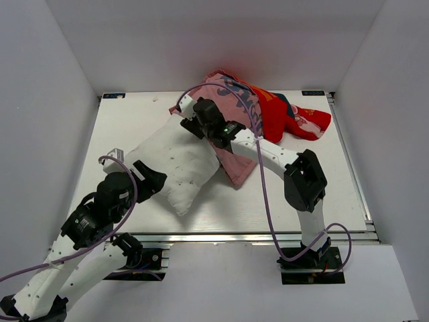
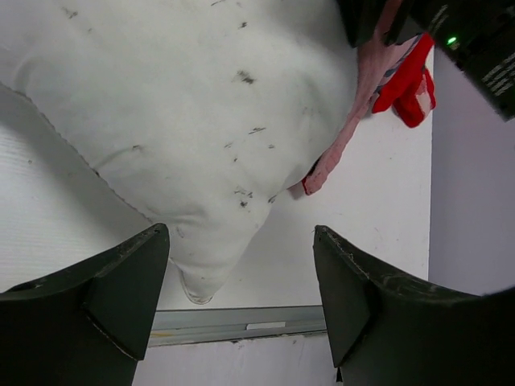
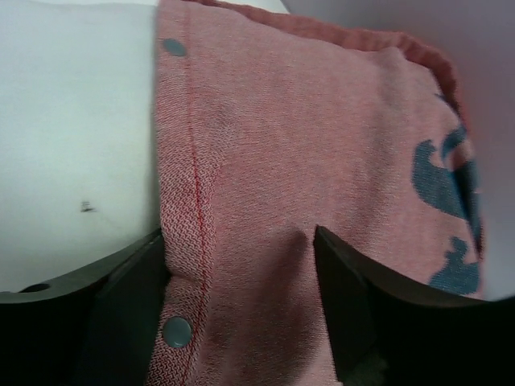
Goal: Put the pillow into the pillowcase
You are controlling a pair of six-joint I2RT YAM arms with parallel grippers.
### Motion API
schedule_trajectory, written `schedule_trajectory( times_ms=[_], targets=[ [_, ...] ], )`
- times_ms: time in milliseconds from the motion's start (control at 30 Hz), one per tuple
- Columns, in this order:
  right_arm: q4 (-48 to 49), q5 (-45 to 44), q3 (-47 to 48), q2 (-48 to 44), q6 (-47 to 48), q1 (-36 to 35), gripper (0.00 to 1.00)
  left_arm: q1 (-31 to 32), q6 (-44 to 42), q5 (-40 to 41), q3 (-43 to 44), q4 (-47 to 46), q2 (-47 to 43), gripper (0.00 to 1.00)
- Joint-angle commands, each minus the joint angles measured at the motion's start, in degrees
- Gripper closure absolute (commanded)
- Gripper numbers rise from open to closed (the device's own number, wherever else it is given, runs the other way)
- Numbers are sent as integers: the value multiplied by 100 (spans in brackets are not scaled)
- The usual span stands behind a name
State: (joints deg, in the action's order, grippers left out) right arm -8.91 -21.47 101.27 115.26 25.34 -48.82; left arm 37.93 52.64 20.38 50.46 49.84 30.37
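The white pillow [image 1: 175, 159] lies diagonally on the table, its far end under the dull pink inner side of the pillowcase [image 1: 231, 100]; the red printed part bunches at the back right. My left gripper [image 1: 153, 180] sits at the pillow's near left side, open and empty; in its wrist view the pillow [image 2: 185, 104] has one corner pointing down between the open fingers [image 2: 129, 281]. My right gripper [image 1: 191, 125] is at the pillowcase's opening. In its view the fingers [image 3: 346, 297] stand wide apart with the pink snap-button hem [image 3: 241, 161] between them, next to the pillow [image 3: 72, 121].
White walls enclose the table on the left, back and right. An aluminium rail [image 1: 221, 237] runs along the front edge and shows in the left wrist view [image 2: 241, 322]. A small silvery bracket on my left gripper shows left of the pillow. The right arm [image 1: 305, 178] spans the table's middle right.
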Motion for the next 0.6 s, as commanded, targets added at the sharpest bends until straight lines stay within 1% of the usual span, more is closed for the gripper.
schedule_trajectory(
  times_ms=[0, 67, 167, 200, 267, 300, 333, 367, 400, 467, 500, 567],
  targets=[
    [485, -787, 209, 40, 550, 135, 29, 4, 255, 10, -185, 315, -119, 18],
    [539, -814, 261, 93, 778, 179, 31, -5, 369, -43, -351, 342, -285, 18],
    [486, -745, 331, 198, 937, 250, 40, -5, 579, -122, -536, 394, -531, 18],
    [486, -648, 323, 216, 963, 259, 47, -5, 641, -140, -659, 429, -593, 18],
    [390, -438, 314, 225, 1007, 250, 58, -5, 870, -166, -782, 491, -751, 18],
    [311, -89, 340, 207, 938, 250, 72, 4, 949, -201, -887, 561, -795, 18],
    [189, 141, 384, 181, 859, 250, 83, -5, 1037, -210, -941, 605, -848, 19],
    [-143, 422, 463, 111, 754, 241, 93, -5, 1220, -219, -985, 649, -909, 19],
    [-373, 1173, 707, 58, 483, 241, 100, -5, 1309, -236, -1072, 745, -936, 19],
    [-716, 1697, 911, -143, 78, 241, 100, -5, 1608, -254, -1160, 868, -980, 19],
    [-779, 2273, 1190, -214, -350, 241, 100, -5, 1705, -245, -1204, 921, -980, 20],
    [-893, 2743, 1473, -372, -696, 241, 100, -5, 1960, -263, -1345, 905, -972, 20]
  ],
)
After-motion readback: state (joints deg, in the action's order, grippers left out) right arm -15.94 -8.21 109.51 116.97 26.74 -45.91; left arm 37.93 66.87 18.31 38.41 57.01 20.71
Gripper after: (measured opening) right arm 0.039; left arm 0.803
